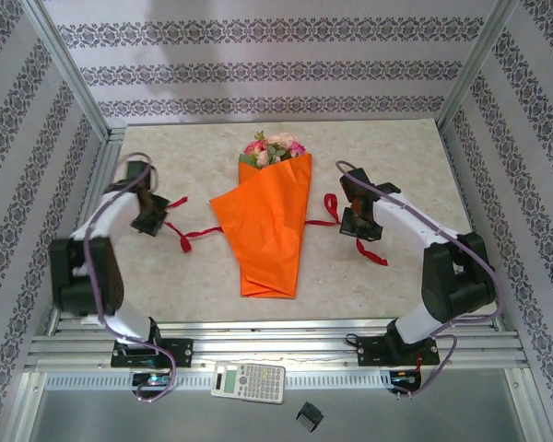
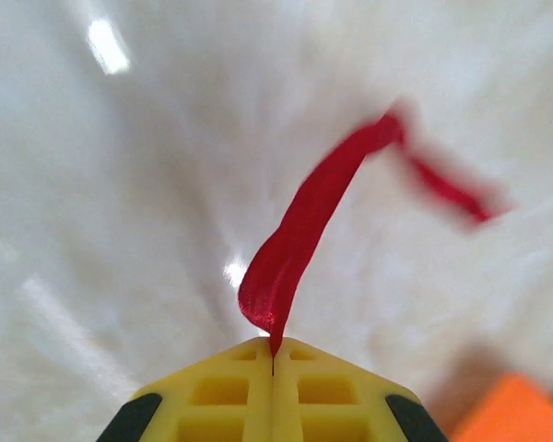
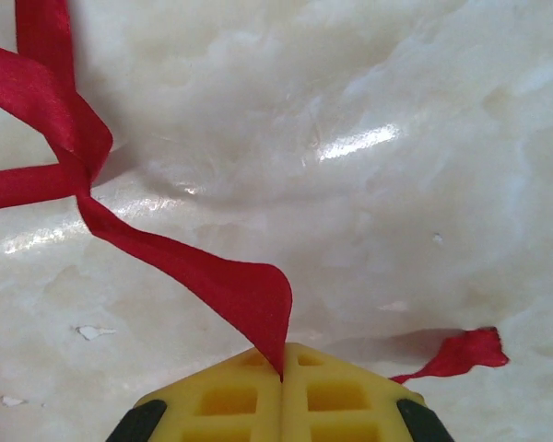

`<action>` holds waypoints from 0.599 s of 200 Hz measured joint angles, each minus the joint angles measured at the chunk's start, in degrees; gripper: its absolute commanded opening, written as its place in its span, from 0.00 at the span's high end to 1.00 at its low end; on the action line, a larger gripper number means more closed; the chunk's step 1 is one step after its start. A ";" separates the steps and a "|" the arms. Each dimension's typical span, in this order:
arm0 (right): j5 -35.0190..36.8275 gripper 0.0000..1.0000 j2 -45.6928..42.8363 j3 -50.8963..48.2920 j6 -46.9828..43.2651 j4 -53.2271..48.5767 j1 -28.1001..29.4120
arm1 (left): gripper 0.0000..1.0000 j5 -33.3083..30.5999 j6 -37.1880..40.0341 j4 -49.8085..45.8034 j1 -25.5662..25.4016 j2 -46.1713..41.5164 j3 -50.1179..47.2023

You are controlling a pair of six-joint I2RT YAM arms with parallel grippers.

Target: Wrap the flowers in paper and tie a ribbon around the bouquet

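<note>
Ribbon (image 1: 189, 232), thin and dark red, lies across a pale marbled table (image 1: 194, 147) and shows on both sides of the bouquet (image 1: 263, 230). At the left, the left gripper (image 1: 150, 212) has its yellow fingers pressed together on one end of the strip. In the left wrist view the red band (image 2: 304, 221) rises from the seam between the fingertips and curls away over the table. In the middle the bouquet lies flat, orange paper (image 1: 258, 249) wrapped around it, with the pink and cream flowers (image 1: 275, 149) and green leaves showing at its far end. At the right, the right gripper (image 1: 358, 221) pinches the other end. In its wrist view the strip twists away to the upper left, and a loose red tail (image 3: 461, 354) lies just beside the fingers.
</note>
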 measured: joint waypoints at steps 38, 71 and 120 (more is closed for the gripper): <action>0.20 1.00 -2.62 0.00 -1.40 -0.50 -0.07 | 1.00 -0.70 3.10 0.07 2.03 -11.54 7.80; 0.11 1.00 -3.21 0.00 -2.40 -1.18 -0.42 | 1.00 2.78 4.92 7.63 -8.76 -12.20 12.11; -0.02 1.00 -7.48 -2.80 -2.38 -1.99 -0.72 | 1.00 13.27 5.64 25.11 -28.96 2.29 25.75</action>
